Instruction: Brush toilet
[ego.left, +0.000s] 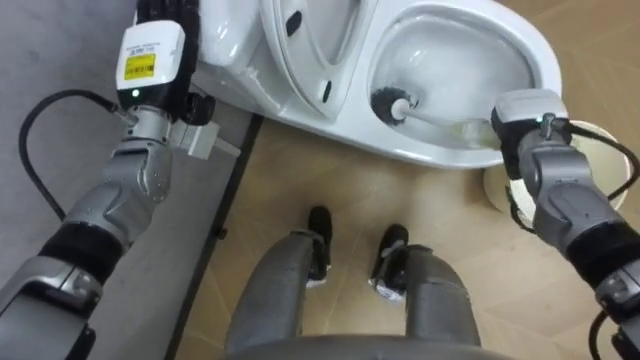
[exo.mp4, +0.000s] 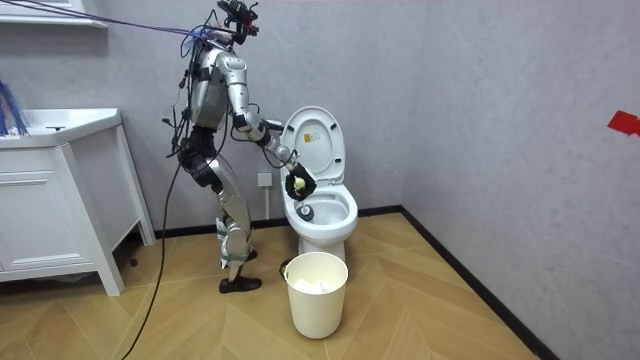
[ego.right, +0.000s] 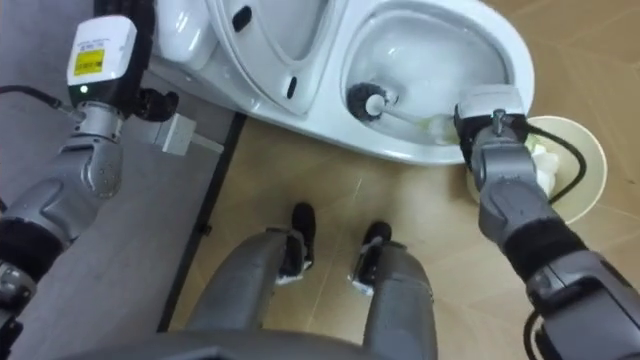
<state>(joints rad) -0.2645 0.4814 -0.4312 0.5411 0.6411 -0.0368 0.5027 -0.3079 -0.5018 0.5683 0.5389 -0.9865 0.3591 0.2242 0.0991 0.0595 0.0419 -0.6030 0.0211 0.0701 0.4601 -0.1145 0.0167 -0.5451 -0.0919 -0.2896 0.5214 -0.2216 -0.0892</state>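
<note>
1. Grip first: my right hand (exo.mp4: 298, 187) is clamping round the handle end of the toilet brush (ego.left: 440, 120), as far as I am reading it from the room view
2. Its brush head (ego.left: 392, 105) is sitting down inside the toilet bowl (ego.left: 520, 50), at the hinge end, with the handle slanting up over the near rim to that hand
3. My left hand (ego.left: 165, 12) is reaching up beside the cistern (ego.left: 225, 45), next to the raised seat (ego.left: 310, 40); I cannot tell whether it is open or closed
4. I am judging the scrubbing as under way: seat up, brush already in the bowl
5. I am counting as left to do: sweeping the rest of the bowl wall and under the rim, then lifting the brush out clear of the waste bin (exo.mp4: 318, 290) standing just beside the toilet
</note>
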